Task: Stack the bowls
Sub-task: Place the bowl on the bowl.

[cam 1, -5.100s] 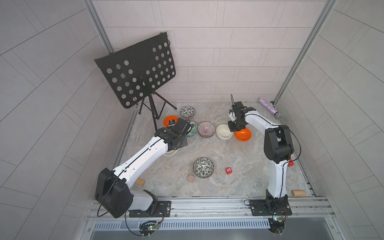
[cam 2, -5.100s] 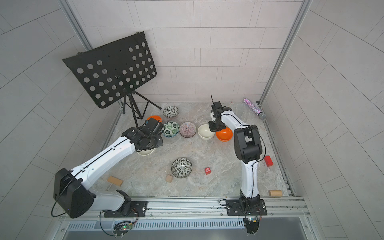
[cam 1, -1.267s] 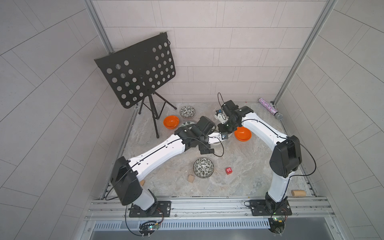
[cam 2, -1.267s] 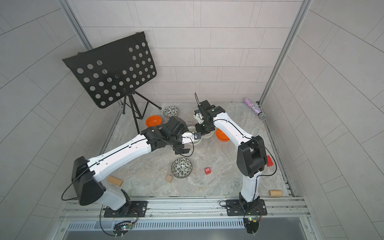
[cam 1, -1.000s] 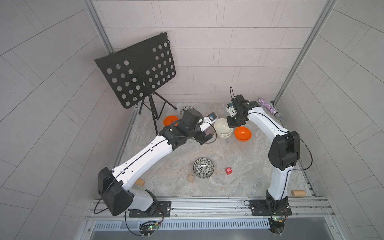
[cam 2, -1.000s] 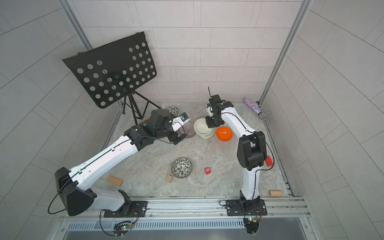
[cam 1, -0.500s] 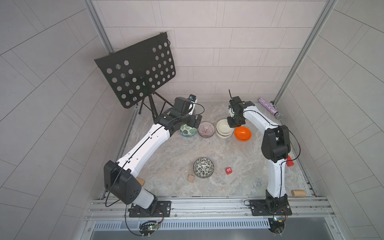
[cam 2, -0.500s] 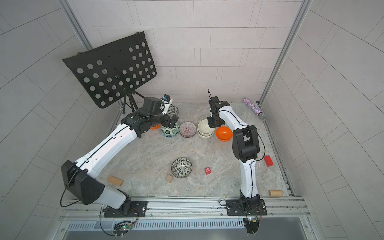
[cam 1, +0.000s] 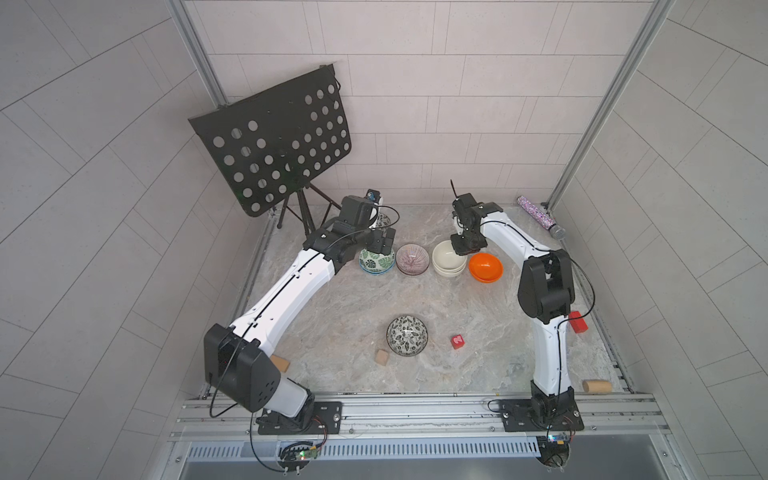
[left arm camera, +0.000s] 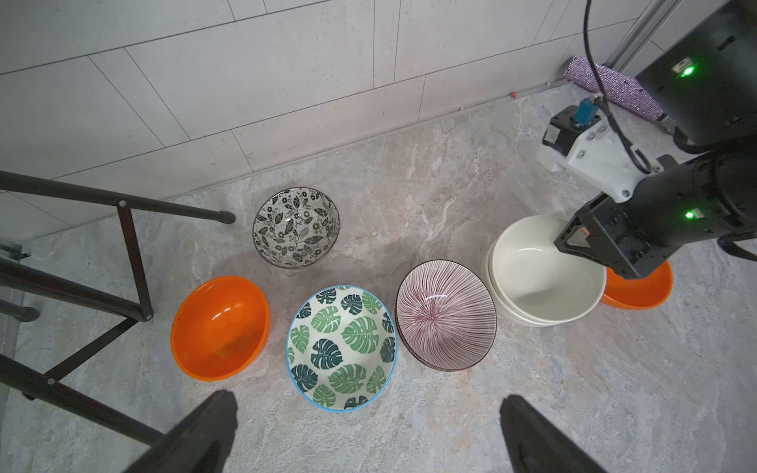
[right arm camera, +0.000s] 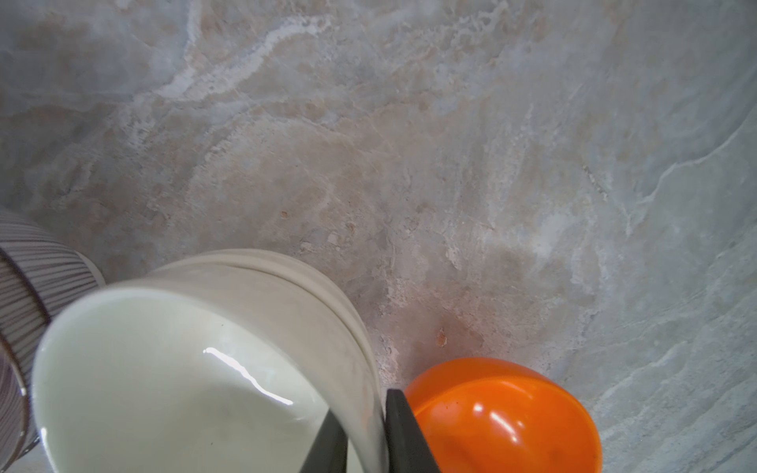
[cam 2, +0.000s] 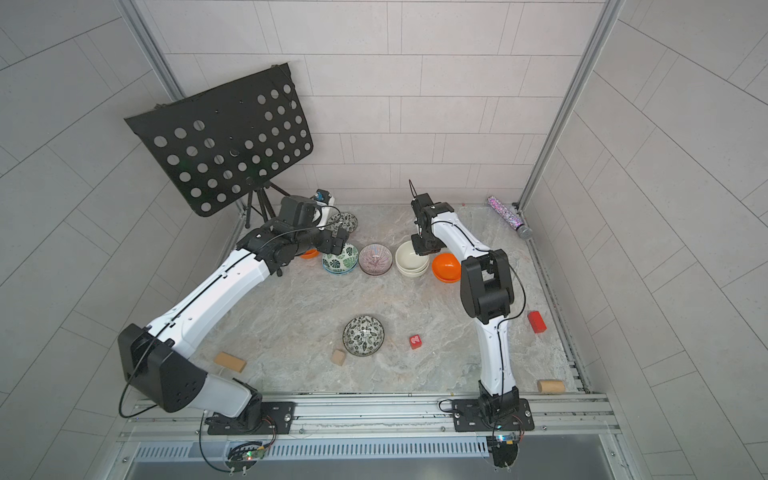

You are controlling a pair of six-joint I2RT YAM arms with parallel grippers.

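Note:
Two cream bowls [cam 1: 449,258] [cam 2: 411,258] [left arm camera: 532,278] sit nested at the back. My right gripper [cam 1: 463,248] [cam 2: 424,248] [right arm camera: 360,405] is shut on the top bowl's rim [right arm camera: 184,368], one finger inside and one outside. An orange bowl [cam 1: 485,267] [right arm camera: 504,417] lies just right of it. Left of the stack stand a purple striped bowl [cam 1: 412,258] [left arm camera: 444,315] and a green-leaf bowl [cam 1: 376,260] [left arm camera: 342,346]. My left gripper [cam 1: 384,242] [left arm camera: 366,409] hangs open and empty above the green-leaf bowl. A second orange bowl [left arm camera: 220,327] and black-and-white leaf bowls [left arm camera: 295,227] [cam 1: 407,335] stand apart.
A black music stand [cam 1: 274,149] fills the back left, its tripod legs [left arm camera: 131,254] close to the orange bowl. A glitter tube [cam 1: 540,216] lies at the back right. A red die [cam 1: 457,340], a red block [cam 1: 578,322] and wooden blocks [cam 1: 381,357] [cam 1: 596,386] are scattered in front.
My left arm has drawn back leftward from beside the cream stack to above the green-leaf bowl. The right gripper has stayed at the cream bowl's rim.

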